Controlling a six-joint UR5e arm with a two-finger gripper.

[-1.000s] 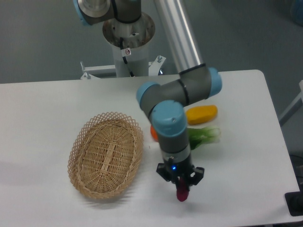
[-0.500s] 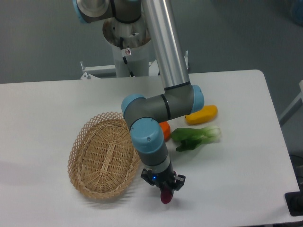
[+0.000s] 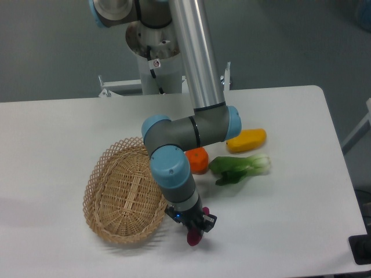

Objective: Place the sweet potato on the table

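Gripper: [image 3: 193, 227] pointing down w/ a slight tilt, just right of the basket's near-right rim; fingers clenched on the sweet potato; small blue light glows on its body
Sweet potato: [image 3: 193, 237] dark reddish-purple; upright-ish in the gripper's grasp, lower end sticking out below the fingers; low over the table or touching it, can't tell which; a small bit of the same colour shows at the gripper's right side
Table: [image 3: 52, 133] white top, rounded corners; carries basket, fruit & veg
Basket: [image 3: 98, 200] oval woven wicker, left of centre; right rim partly hidden behind the arm's wrist; nothing seen inside
Orange: [image 3: 197, 160] round, just right of the basket's far-right rim; left part hidden by arm joint
Leafy green: [image 3: 239, 168] lies just right of the orange, pale stem end pointing right
Yellow fruit: [image 3: 247, 139] oblong; just behind the leafy green, near the arm's elbow
Arm: [image 3: 191, 69] silver tube comes down from base at top; grey joints w/ blue caps fold over the basket's right edge
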